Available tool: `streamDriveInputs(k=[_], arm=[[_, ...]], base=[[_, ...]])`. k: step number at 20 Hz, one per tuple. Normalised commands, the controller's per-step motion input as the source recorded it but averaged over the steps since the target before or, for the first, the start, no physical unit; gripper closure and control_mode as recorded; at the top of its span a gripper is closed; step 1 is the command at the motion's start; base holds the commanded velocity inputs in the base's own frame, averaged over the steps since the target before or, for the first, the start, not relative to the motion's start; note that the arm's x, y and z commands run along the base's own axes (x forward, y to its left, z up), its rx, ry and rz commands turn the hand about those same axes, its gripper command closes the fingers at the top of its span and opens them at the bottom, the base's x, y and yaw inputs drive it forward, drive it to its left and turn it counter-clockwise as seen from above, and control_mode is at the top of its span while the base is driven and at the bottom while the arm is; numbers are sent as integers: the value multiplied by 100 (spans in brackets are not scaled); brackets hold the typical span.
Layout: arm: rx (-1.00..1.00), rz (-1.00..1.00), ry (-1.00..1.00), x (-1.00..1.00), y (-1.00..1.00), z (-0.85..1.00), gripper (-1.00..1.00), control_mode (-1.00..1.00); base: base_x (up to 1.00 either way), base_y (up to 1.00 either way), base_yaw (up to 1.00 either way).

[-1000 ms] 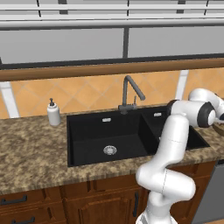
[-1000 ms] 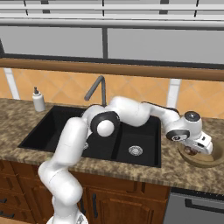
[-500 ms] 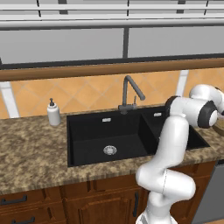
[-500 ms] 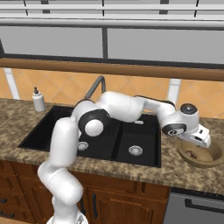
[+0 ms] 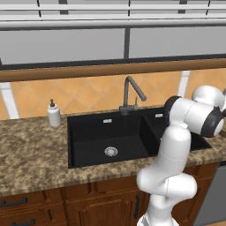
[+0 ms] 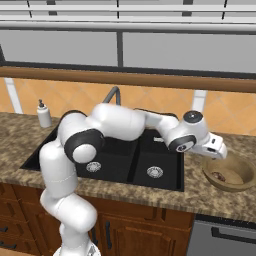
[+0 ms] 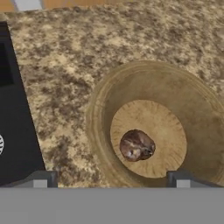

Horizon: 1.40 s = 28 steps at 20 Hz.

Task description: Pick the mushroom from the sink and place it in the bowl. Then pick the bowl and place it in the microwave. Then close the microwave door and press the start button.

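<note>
Hand (image 7: 111,179) is seen with its fingers spread wide and nothing held, raised higher above the bowl (image 6: 231,172) than a second ago, when it sat low over the rim. Within the bowl (image 7: 153,127), the mushroom (image 7: 137,145) is found lying on the flat bottom, left of centre; its long axis cannot be told. On the tabletop (image 6: 210,197) the bowl is placed upright, right of the sink (image 6: 135,167).

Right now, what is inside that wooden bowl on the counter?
A small brown mushroom lies on the bowl's flat bottom. The spot beneath the mushroom is covered.
</note>
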Motion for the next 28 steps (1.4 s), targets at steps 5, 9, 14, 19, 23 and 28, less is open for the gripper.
streamDriveInputs(k=[5,9,14,19,23,28], arm=[[-3,17,16,2,2,-1,-100,-100],[0,12,18,0,0,0,-100,-100],[0,12,11,17,0,-25,-100,-100],[2,15,2,25,-29,-27,-100,-100],[5,15,1,21,-48,-24,-100,-100],[2,11,2,10,-36,-22,-100,-100]], base=[[0,0,0],[0,0,0],[0,0,0],[0,0,0],[0,0,0],[0,0,0]])
